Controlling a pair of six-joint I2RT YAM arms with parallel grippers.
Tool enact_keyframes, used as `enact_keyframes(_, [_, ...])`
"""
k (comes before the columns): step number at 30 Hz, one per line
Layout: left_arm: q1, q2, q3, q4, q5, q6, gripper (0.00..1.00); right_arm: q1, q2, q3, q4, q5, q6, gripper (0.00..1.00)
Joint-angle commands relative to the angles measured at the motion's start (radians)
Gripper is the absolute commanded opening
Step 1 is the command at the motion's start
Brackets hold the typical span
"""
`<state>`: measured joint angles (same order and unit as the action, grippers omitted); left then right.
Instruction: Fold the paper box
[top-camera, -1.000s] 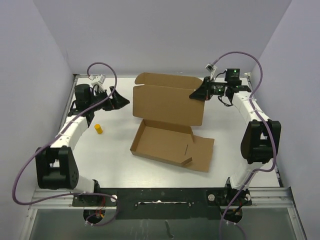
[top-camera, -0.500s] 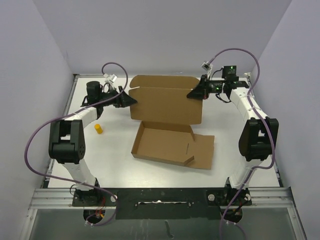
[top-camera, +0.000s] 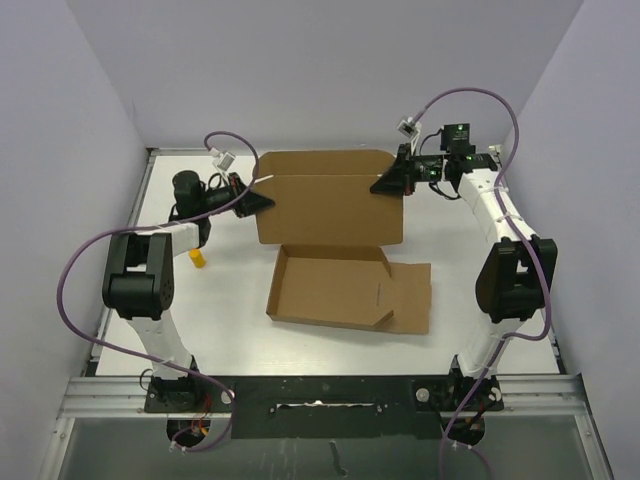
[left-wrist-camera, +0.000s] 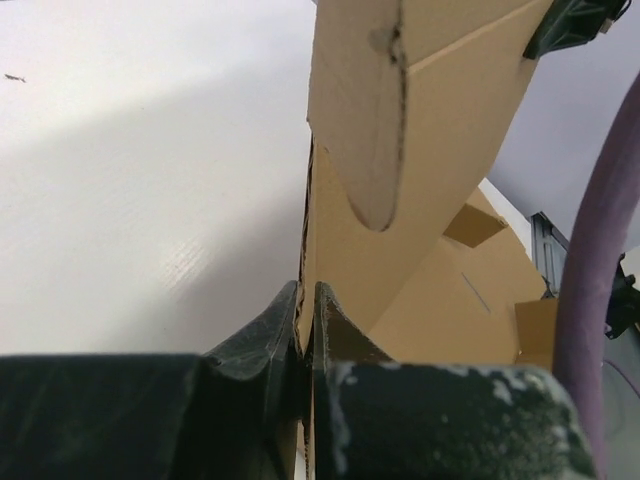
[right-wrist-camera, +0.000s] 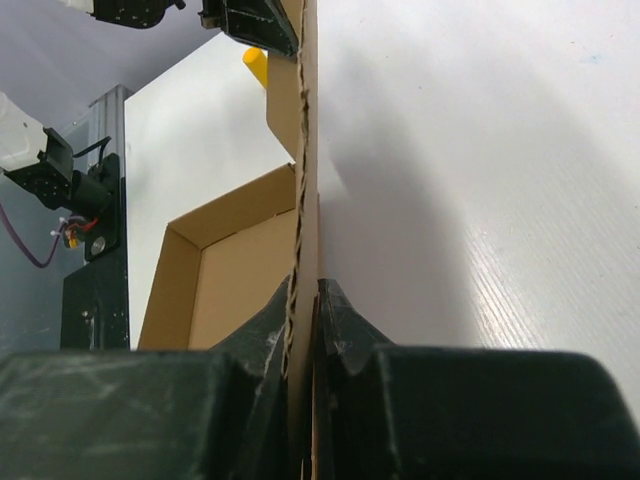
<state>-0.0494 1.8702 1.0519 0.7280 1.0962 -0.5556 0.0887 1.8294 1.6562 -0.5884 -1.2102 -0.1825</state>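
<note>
The paper box (top-camera: 330, 285) is brown cardboard: a shallow tray lying on the white table, with its lid panel (top-camera: 330, 210) raised upright along the far side. My left gripper (top-camera: 262, 200) is shut on the lid's left edge. In the left wrist view the cardboard (left-wrist-camera: 450, 150) runs between my fingertips (left-wrist-camera: 308, 300). My right gripper (top-camera: 385, 185) is shut on the lid's right edge. The right wrist view shows the corrugated edge (right-wrist-camera: 300, 150) clamped in my right gripper (right-wrist-camera: 305, 295), with the tray (right-wrist-camera: 240, 290) to the left.
A small yellow cylinder (top-camera: 197, 259) stands left of the box, near my left arm, and shows again as the yellow cylinder (right-wrist-camera: 257, 65). A flat flap (top-camera: 405, 295) lies on the table at the tray's right. Lilac walls close off the left, back and right sides.
My left gripper moved right to the lid's left edge and shut on it. The lid has been lifted more upright. The right gripper kept its grip and shifted slightly back.
</note>
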Motion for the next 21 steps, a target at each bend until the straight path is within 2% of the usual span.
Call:
enact_keyframes(1, [0.003, -0.079, -0.096, 0.226, -0.037, -0.018, 0.00, 0.003, -0.024, 0.062, -0.080, 0.027, -0.105, 0.09])
enact_keyframes(8, [0.006, -0.285, -0.288, 0.219, -0.204, 0.106, 0.00, -0.104, -0.177, -0.070, -0.098, 0.145, -0.155, 0.59])
enact_keyframes(11, [0.003, -0.383, -0.363, 0.181, -0.277, 0.162, 0.00, -0.188, -0.256, -0.180, -0.079, 0.177, -0.156, 0.74])
enact_keyframes(15, [-0.014, -0.509, -0.435, 0.119, -0.348, 0.232, 0.00, -0.251, -0.318, -0.348, -0.064, 0.218, -0.143, 0.82])
enact_keyframes(21, [-0.032, -0.577, -0.466, 0.075, -0.369, 0.278, 0.00, -0.248, -0.256, -0.537, 0.035, 0.299, -0.072, 0.83])
